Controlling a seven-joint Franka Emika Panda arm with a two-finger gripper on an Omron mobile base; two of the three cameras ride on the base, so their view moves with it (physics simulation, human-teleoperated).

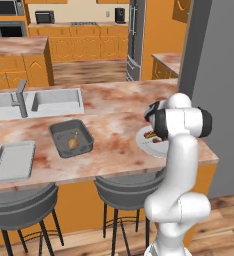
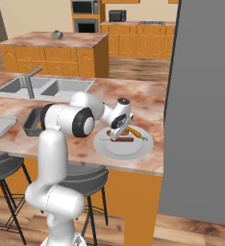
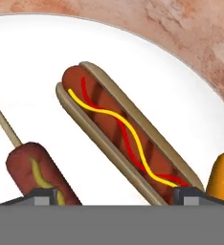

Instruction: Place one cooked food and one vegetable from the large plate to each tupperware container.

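Large plate (image 2: pixel 109 151), round and white, lies on the marbled surface (image 2: pixel 148 103) near its front edge, toward the end by the tall grey panel (image 2: pixel 206 110). Nearest on the plate, in the hand view, sits a corn dog (image 3: pixel 39 174) on a thin stick (image 3: pixel 4 122) with a mustard squiggle. Just beside it, toward the back rim of the plate, a hot dog (image 3: pixel 123 136) lies in its bun, striped with red and yellow sauce. At the plate's far side an orange item (image 3: pixel 222 174) shows only in part; I cannot tell for sure what it is, though from the right base view it looks like a carrot (image 2: pixel 135 132).

The claw (image 2: pixel 117 137) hangs just above the plate, pointing down at the food. Its two dark fingertips (image 3: pixel 44 196) stand apart, one near the corn dog and the other at the end of the hot dog, so the claw is spread and grips nothing.

Well apart from the plate along the surface sits the deep dark-grey tub (image 1: pixel 71 137), with a small brownish piece of food (image 1: pixel 73 143) inside. Farther from the plate, beyond the tub, lies the shallow light-grey tray (image 1: pixel 13 160). Behind both, a double steel sink (image 1: pixel 54 100) with a faucet (image 1: pixel 20 95) is set into the surface.
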